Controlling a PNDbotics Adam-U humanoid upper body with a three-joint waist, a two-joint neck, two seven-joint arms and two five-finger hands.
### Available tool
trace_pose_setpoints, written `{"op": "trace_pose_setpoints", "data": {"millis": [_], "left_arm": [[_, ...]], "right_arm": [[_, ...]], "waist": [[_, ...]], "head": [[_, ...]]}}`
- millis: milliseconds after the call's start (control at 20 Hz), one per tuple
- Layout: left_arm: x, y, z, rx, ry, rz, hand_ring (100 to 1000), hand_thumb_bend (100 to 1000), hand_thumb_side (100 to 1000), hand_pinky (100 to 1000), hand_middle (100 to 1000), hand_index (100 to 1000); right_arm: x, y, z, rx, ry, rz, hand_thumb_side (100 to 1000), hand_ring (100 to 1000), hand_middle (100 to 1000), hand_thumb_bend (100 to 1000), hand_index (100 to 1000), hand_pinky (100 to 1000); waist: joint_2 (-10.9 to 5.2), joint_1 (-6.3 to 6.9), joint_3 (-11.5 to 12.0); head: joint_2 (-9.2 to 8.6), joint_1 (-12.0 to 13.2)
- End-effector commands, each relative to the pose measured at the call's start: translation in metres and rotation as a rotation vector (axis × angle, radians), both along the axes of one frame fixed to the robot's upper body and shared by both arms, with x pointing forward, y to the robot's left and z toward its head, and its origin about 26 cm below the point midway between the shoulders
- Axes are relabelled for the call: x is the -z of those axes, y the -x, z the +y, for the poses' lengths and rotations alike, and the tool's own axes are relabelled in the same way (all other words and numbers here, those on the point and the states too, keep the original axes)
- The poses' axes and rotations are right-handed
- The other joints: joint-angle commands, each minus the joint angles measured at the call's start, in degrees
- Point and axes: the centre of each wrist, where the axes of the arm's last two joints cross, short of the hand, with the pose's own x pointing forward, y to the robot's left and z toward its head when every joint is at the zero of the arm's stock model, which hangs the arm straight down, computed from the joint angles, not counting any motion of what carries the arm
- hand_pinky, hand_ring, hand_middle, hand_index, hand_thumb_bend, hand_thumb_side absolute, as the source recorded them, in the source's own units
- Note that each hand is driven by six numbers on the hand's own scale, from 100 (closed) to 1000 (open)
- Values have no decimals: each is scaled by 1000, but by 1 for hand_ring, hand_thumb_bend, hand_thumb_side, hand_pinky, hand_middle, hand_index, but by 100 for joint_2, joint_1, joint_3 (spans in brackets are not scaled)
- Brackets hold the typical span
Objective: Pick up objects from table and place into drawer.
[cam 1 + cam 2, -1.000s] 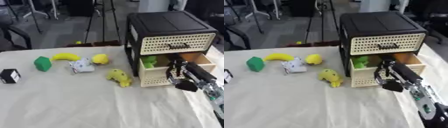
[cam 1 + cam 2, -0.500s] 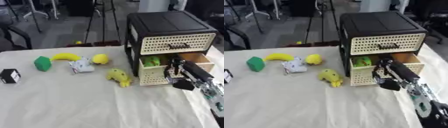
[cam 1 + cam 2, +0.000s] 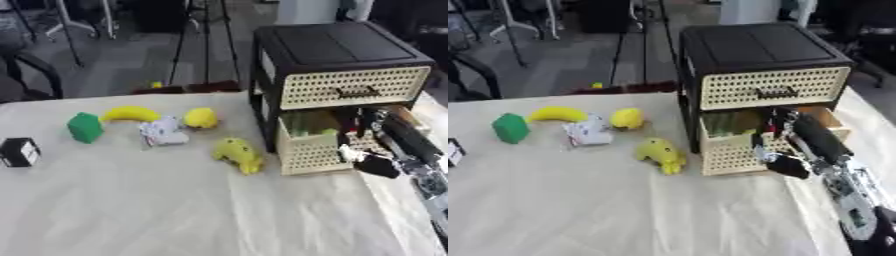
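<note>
Right hand (image 3: 776, 150) at open lower drawer (image 3: 726, 150) (green item inside).

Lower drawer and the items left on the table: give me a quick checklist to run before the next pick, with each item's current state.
1. Lower drawer open: ok.
2. Green thing lies inside the drawer: ok.
3. Right robot hand at the drawer front; holding anything: cannot tell.
4. Yellow toy nearest the drawer, apart from it and free to grasp: ok.
5. Banana, green block, yellow round thing and black cube not yet in the drawer: not ok.
6. Left robot hand in view: not ok.
</note>
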Motion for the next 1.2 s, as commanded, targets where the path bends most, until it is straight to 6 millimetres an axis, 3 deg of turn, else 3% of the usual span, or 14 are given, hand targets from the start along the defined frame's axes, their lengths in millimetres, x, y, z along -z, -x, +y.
{"op": "trace_pose_setpoints", "data": {"millis": [50,300,700,1200], "left_arm": [[-8,3,3,-11,-17,-29,510,670,804,462,558,738],[-9,3,3,-11,-18,-31,495,668,804,462,557,738],[-9,3,4,-11,-22,-28,491,668,805,469,549,739],[-7,4,4,-6,-21,-23,490,668,807,472,548,739]], "right_arm": [[-31,6,-10,10,-14,-95,595,506,682,100,627,205],[-37,15,-13,1,-14,-88,621,486,620,100,607,204],[-2,17,-20,-36,77,120,685,478,555,100,550,169],[19,17,-23,-51,113,246,751,508,584,100,557,176]], "waist": [[-62,-11,-11],[-63,-26,-25],[-61,-25,-21],[-55,-19,-31]], "head": [[-24,26],[-18,28],[1,36],[27,35]]}}
